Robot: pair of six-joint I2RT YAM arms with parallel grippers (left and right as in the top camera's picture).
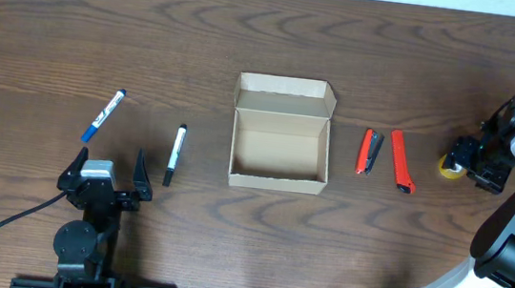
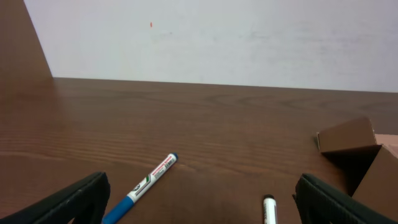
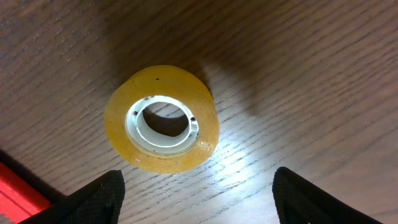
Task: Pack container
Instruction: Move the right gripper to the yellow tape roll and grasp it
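Right hand (image 3: 199,190) wide open, empty, aimed at tape roll (image 3: 205,127). Risk: off-ctr closure kicks roll away. Left hand (image 1: 110,159) open, empty.

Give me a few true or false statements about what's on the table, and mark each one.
1. The cardboard box is open and empty. True.
2. The tape roll lies inside the box. False: it lies on the table, under the open right end effector.
3. The blue pen and black marker lie on the box's left-arm side. True.
4. The left end effector grips the blue pen. False: it is open and empty.
5. A red-and-black tool and a red cutter lie between box and tape roll. True.
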